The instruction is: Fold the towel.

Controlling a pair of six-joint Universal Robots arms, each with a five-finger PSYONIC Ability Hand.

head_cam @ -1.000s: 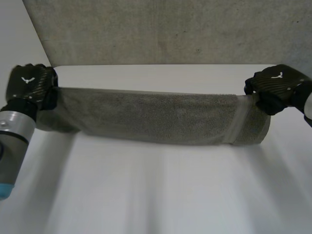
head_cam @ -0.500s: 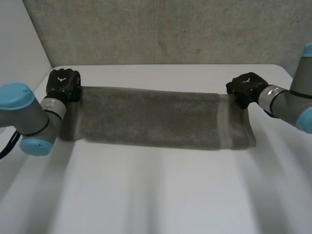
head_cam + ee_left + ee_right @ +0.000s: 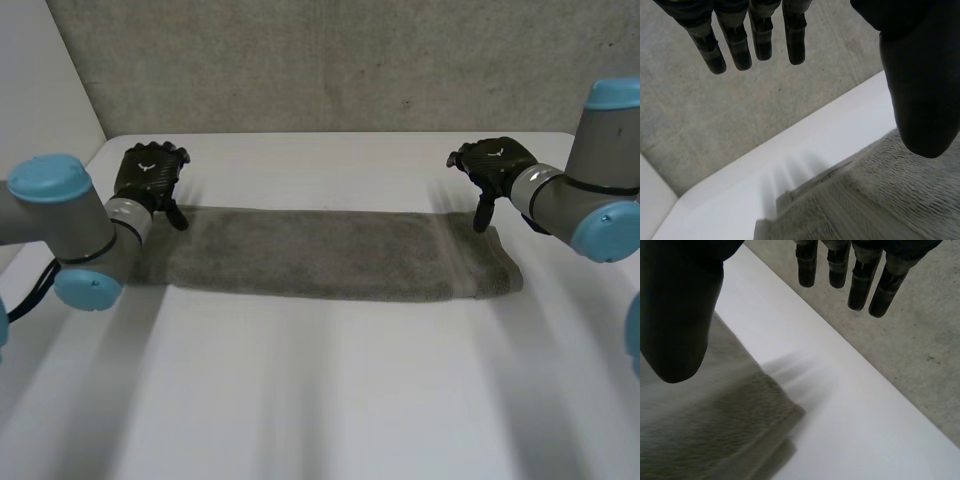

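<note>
Though folded lengthwise, towel [image 3: 330,255] lies flat, long grey band.

Towel [image 3: 330,255] on table [image 3: 320,400], left hand [image 3: 148,175] and right hand [image 3: 492,162] at its far corners

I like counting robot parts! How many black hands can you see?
2. The left hand is open by the towel's far left corner; the right hand is open by its far right corner. None seem hidden.
</note>
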